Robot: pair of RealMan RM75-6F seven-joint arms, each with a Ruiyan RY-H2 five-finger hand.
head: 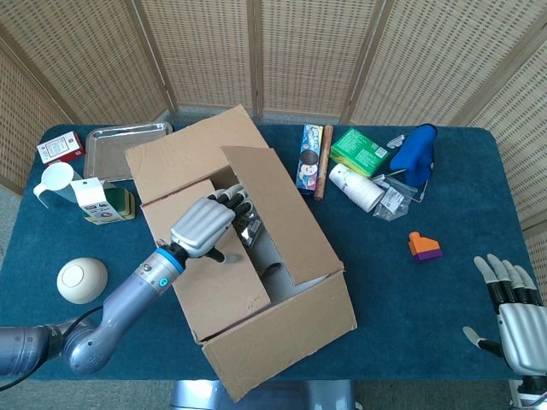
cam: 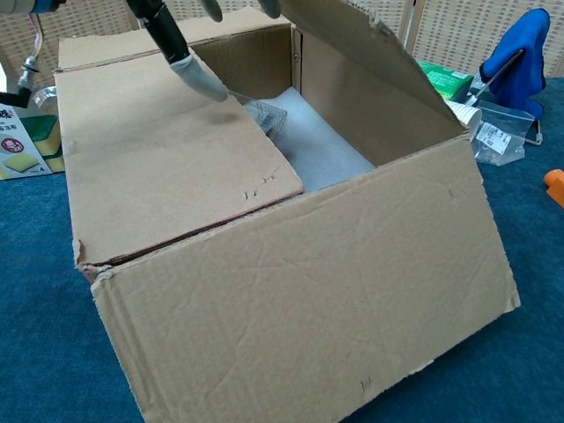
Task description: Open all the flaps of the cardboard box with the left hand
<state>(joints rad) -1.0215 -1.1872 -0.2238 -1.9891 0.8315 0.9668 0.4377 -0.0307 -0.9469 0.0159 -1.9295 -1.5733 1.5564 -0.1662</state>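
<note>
The cardboard box (head: 282, 329) (cam: 308, 291) stands in the middle of the blue table. Its far flap (head: 192, 149) and near flap (head: 291, 337) lie folded outward. The left flap (head: 218, 286) (cam: 159, 167) still covers its side. The right flap (head: 278, 213) (cam: 352, 40) is raised at a steep angle. My left hand (head: 208, 225) is over the opening, fingers under the raised flap's edge, thumb (cam: 189, 66) down by the left flap. White and clear packing shows inside (cam: 304, 145). My right hand (head: 513, 312) is held open above the table's right front corner.
Left of the box: a carton (head: 96, 198), a white cup (head: 53, 181), a metal tray (head: 128, 141), a red packet (head: 60, 148) and a cream ball (head: 82, 280). To the right: a snack box (head: 309, 158), green box (head: 361, 151), paper cups (head: 357, 188), blue cloth (head: 417, 152), orange block (head: 423, 246).
</note>
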